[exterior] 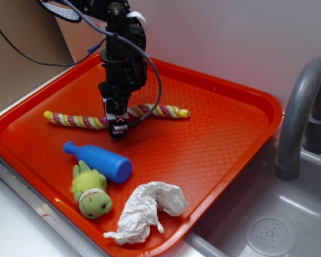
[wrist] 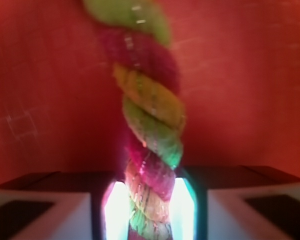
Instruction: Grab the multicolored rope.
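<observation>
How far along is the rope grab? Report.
Done: the pincer is down on the tray at the middle of the multicolored rope. In hand: the wrist view shows the rope between the fingers, which look closed on it. Left: lifting; both rope ends lie on the tray.

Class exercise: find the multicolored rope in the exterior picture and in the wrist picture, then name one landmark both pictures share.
Exterior: the multicolored rope lies across the far left part of the orange tray, under the pincer.
Wrist: it runs up the middle of the picture, from between the pincer's fingers to the top edge.
Shared landmark: the orange tray surface.
</observation>
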You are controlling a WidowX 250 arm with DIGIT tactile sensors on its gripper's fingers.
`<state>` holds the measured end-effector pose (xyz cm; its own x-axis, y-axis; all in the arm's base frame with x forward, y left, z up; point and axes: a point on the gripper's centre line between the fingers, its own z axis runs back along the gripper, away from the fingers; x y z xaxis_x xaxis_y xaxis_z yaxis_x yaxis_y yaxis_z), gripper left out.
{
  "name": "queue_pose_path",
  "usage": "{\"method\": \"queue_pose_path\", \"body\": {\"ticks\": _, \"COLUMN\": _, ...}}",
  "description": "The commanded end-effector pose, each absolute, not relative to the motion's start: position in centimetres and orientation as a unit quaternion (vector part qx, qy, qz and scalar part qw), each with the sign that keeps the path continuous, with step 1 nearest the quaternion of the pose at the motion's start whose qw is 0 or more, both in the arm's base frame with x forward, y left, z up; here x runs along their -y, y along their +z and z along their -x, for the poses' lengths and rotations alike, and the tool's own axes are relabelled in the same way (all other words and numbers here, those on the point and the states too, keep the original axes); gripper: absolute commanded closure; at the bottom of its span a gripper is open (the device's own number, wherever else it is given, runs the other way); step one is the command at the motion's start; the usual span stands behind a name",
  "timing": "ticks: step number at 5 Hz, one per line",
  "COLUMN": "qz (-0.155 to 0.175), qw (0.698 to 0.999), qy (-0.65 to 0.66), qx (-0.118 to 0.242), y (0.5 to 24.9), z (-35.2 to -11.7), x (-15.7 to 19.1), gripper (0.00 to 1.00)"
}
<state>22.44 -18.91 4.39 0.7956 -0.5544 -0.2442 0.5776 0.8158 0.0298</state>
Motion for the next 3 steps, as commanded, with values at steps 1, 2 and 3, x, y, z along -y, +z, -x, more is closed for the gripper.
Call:
{"method": "queue_pose_path", "body": {"ticks": 1, "qz": -0.058, "qw": 0.989, "qy": -0.136, "qx": -0.004, "y": 16.8, "z": -21.9, "x": 16.3, "gripper": 1.00}}
{"method": "queue_pose_path", "body": {"ticks": 2, "qz": -0.066, "qw": 0.995, "qy": -0.066, "qx": 0.023, "y": 21.7, "z": -19.5, "x": 14.6, "gripper": 1.00}}
{"method": "queue_pose_path", "body": {"ticks": 3, "qz": -0.048, "qw": 0.998, "qy": -0.013, "qx": 0.042, "y": 26.5, "z": -17.1, "x": 12.2, "gripper": 1.00}}
